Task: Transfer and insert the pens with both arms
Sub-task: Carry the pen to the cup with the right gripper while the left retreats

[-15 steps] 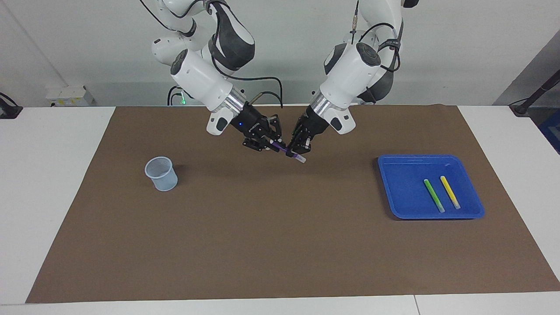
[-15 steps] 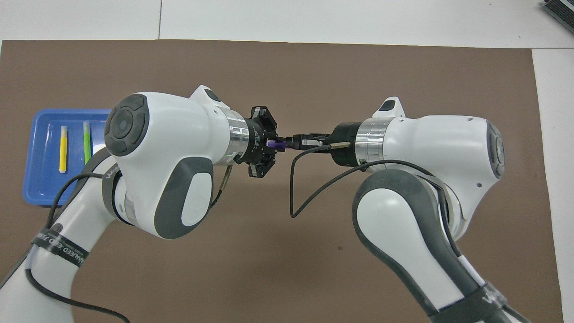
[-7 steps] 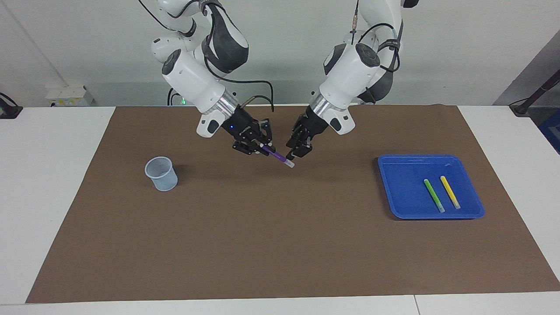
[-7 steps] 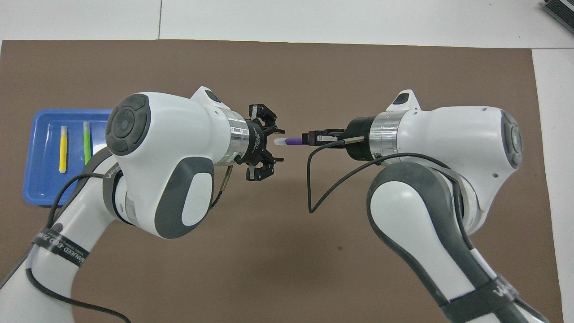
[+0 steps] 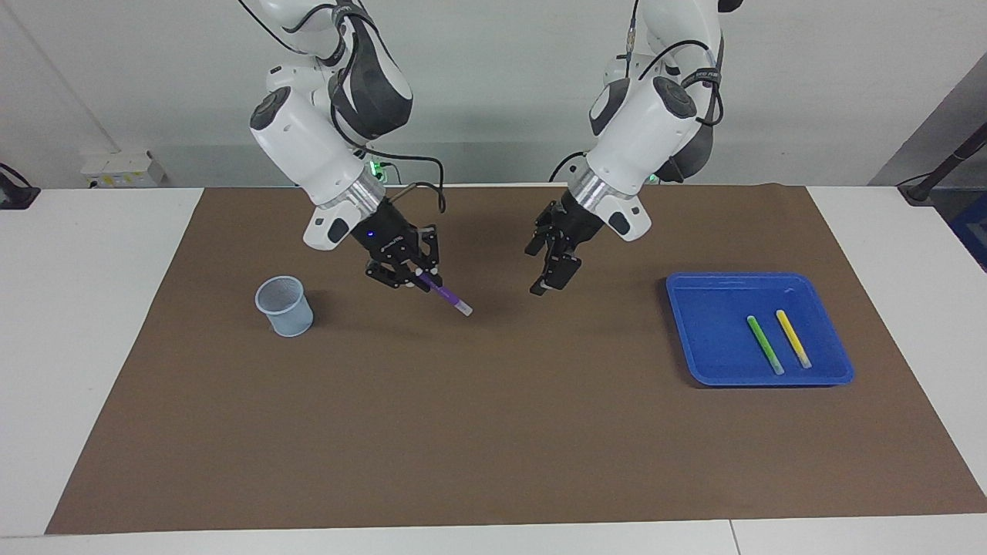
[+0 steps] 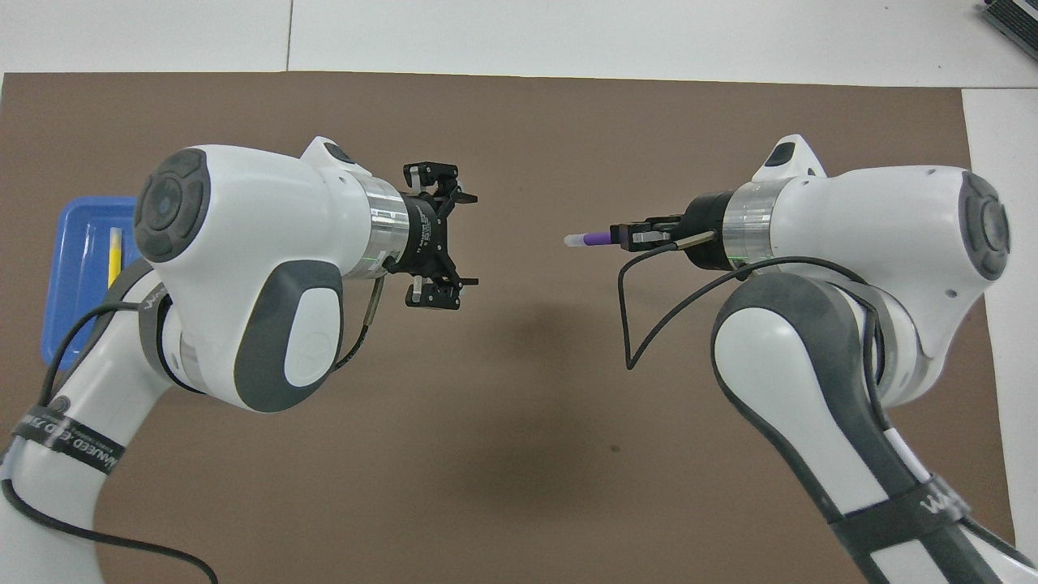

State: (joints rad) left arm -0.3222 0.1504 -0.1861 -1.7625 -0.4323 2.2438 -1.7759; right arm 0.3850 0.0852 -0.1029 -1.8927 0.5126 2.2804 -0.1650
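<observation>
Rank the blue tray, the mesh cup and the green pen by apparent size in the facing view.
1. Blue tray, clearly largest.
2. Mesh cup.
3. Green pen, about as long as the cup is tall but far slimmer.

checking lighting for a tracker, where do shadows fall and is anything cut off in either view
Facing view: soft shadows on the mat beside the cup and under the purple pen; no glare.
Overhead view: broad blurred arm shadow mid-mat; the left arm hides most of the blue tray.
</observation>
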